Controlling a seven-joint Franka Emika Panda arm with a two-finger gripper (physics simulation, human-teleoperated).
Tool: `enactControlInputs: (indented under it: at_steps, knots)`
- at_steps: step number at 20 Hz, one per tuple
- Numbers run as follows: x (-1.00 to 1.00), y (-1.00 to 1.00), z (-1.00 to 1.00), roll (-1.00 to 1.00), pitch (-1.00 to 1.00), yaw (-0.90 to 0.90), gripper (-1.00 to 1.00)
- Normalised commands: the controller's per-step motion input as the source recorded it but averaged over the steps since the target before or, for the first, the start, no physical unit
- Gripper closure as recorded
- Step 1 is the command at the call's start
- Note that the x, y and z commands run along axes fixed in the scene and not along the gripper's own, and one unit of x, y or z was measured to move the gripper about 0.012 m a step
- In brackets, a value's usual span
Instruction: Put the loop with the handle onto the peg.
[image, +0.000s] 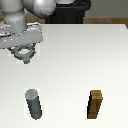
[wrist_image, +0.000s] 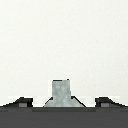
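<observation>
The loop with the handle (image: 24, 52) is a grey ring at the exterior view's upper left, right under my gripper (image: 23, 48). In the wrist view only its grey stub handle (wrist_image: 61, 92) shows, midway between my gripper's (wrist_image: 63, 101) two dark fingertips (wrist_image: 22, 101), which stand wide apart and clear of it. The jaws are open around the handle. The ring's hole is hidden in the wrist view. The peg (image: 34, 104) is a dull-grey upright cylinder near the front of the table, well below the loop in the exterior view.
A brown wooden block (image: 96, 104) stands upright to the exterior view's right of the peg. A dark object (image: 70, 10) sits behind the white table's (image: 80, 55) far edge, beside the arm's base.
</observation>
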Motion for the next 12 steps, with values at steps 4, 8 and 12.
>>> enactControlInputs:
  at_steps: [4, 8, 12]
  knots:
    - [0.00, 0.25, -0.50, 0.00, 0.00, 0.00, -1.00]
    - [0.00, 0.00, -0.50, 0.00, 0.00, 0.00, -1.00]
    - [0.00, 0.00, -0.25, 0.00, 0.00, 0.00, 1.00]
